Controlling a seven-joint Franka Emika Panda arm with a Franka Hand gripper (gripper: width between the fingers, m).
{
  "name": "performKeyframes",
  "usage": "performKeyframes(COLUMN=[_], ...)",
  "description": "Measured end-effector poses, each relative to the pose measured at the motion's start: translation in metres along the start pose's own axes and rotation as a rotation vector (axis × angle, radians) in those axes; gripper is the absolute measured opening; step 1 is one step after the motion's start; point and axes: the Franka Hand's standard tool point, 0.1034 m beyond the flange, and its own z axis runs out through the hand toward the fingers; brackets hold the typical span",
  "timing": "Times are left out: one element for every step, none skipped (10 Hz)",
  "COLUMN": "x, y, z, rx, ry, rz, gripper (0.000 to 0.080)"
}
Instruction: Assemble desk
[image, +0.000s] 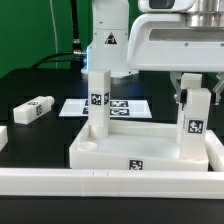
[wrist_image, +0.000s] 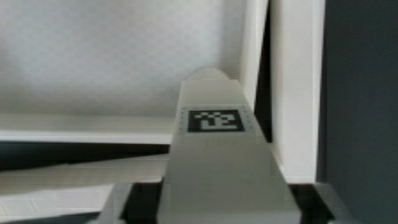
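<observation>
Nearest you, the desk top (image: 140, 152) lies rim-up against the white rail (image: 110, 183), probably to brace it for screwing. At its three o'clock corner the gripper (image: 193, 92) clamps an upright leg (image: 193, 125), apparently over a socket. Behind stand another leg (image: 98, 102), the marker board (image: 107, 105), and at nine o'clock a loose leg (image: 33, 110).

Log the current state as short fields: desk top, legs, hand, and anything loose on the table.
desk top: lying rim-up, against the white rail
standing leg: upright at a far corner socket
held leg: upright in the hand, at the corner on the exterior view's right; seating not visible
loose leg: lying on the black table, on the exterior view's left
marker board: flat behind the desk top
</observation>
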Motion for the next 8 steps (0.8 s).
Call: performKeyframes(x=[0.000, 0.000, 0.000, 0.001, 0.002, 0.004, 0.004, 0.004], y=[0.002, 0.006, 0.010, 0.015, 0.020, 0.025, 0.027, 0.026], z=[0.000, 0.001, 0.001, 0.000, 0.000, 0.000, 0.000, 0.000], rx=[0.003, -0.004, -0.010, -0.019, -0.026, -0.035, -0.036, -0.034], ry=[-0.002, -0.006, -0.012, -0.013, -0.009, -0.004, -0.003, -0.003], rz=[0.108, 0.191, 0.257, 0.341, 0.411, 0.460, 0.485, 0.485], gripper=[0.0289, 0.0290, 0.0290, 0.0291, 0.0294, 0.0294, 0.0294, 0.0399])
